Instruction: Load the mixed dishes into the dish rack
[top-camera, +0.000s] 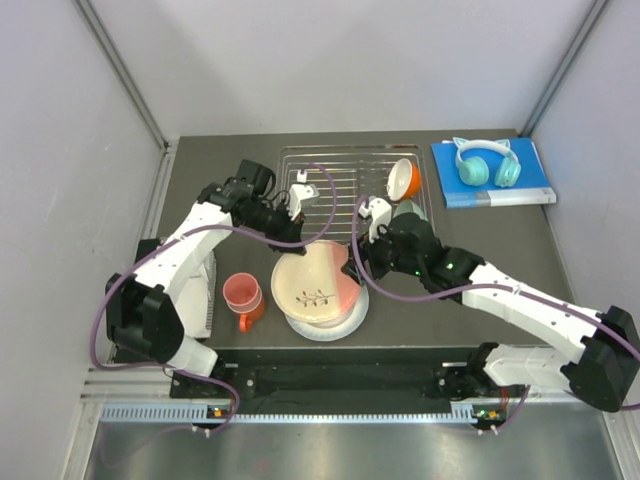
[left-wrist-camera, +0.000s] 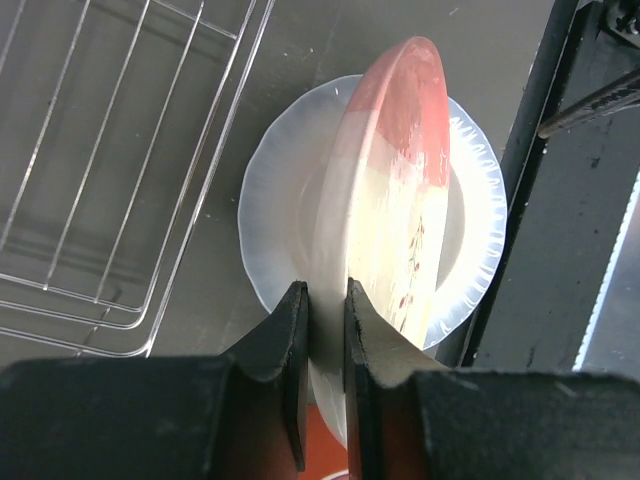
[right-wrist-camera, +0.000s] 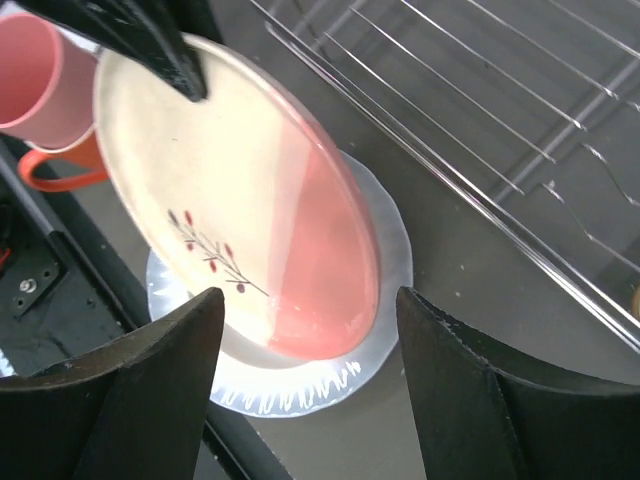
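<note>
Nearest, a pink tumbler (top-camera: 241, 291) stands in the orange mug (top-camera: 248, 318) on the counter (top-camera: 480, 240). Just beside it, the left end effector (left-wrist-camera: 325, 300) pinches the rim of the sprig plate (left-wrist-camera: 395, 200), tilted over the white plate (left-wrist-camera: 275, 200). The right end effector (right-wrist-camera: 308, 300) hangs wide open and empty above them. Behind, 1 orange bowl (top-camera: 403, 180) leans in the rack (top-camera: 345, 170).

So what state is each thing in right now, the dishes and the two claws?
Sprig plate: tilted up on edge, rim pinched.
Left gripper: shut on the sprig plate.
Right gripper: open, empty.
White plate: lying flat beneath it.
Orange bowl: tipped on its side in the dish rack.
Pink tumbler: upright in the orange mug.
Headphones: lying on the blue book.
</note>
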